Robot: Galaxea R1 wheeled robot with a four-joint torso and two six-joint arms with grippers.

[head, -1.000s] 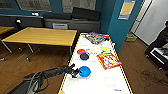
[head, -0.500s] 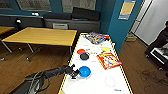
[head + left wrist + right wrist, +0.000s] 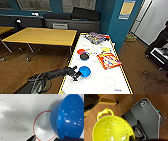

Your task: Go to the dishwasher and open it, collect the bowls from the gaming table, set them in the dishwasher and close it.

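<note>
Fingers of your left gripper (image 3: pixel 78 74) are open at the blue bowl (image 3: pixel 84 71); the orange-red bowl (image 3: pixel 80 51) and black bowl (image 3: pixel 84 56) wait on the bench (image 3: pixel 100 85).

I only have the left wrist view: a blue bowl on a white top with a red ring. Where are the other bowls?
Observer: In the head view, a black bowl sits farther along the table, beyond the blue bowl.
Operator: And the third one?
Observer: An orange-red bowl lies just beyond the black bowl, close beside it. I cannot tell whether they touch.
Operator: What is near the right arm?
Observer: The right wrist view shows a yellow colander above the wooden floor. I cannot tell whether it is held.
</note>
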